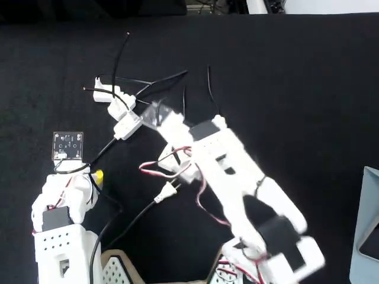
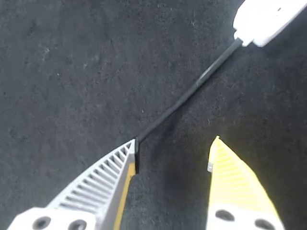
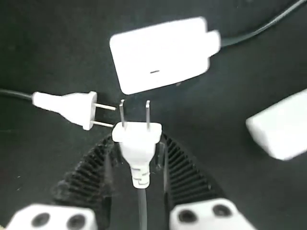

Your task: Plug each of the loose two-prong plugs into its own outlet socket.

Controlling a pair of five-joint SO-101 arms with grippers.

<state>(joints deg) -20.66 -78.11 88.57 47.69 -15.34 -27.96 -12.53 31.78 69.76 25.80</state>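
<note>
We see the right arm stretched on a slant across the black cloth [image 1: 296, 89] toward the cluster of white sockets, its right gripper [image 3: 138, 143] clamped on the gripped plug [image 3: 137, 133]. That plug is a smooth white moulded body with a ribbed strain relief. Its two flat metal prongs point at the outlet socket [image 3: 163, 52] but sit just short of its face, not yet inserted. The fingers holding it are dark and finely ridged. Beside it lies a second plug [image 3: 72, 108] of the same make, prongs toward the gripped one, and a further socket [image 3: 283, 127] sits at the edge. From the high view another plug [image 1: 169, 190] rests on the cloth near the arm's middle, trailing a black lead. The left arm is folded low at the near corner, and the left gripper [image 2: 175, 140] hangs over the cloth with its jaws spread apart and nothing between them (one finger white and latticed, the other yellow). A thin black cord [image 2: 192, 88] runs from the white fingertip to a glossy white block [image 2: 264, 21].
</note>
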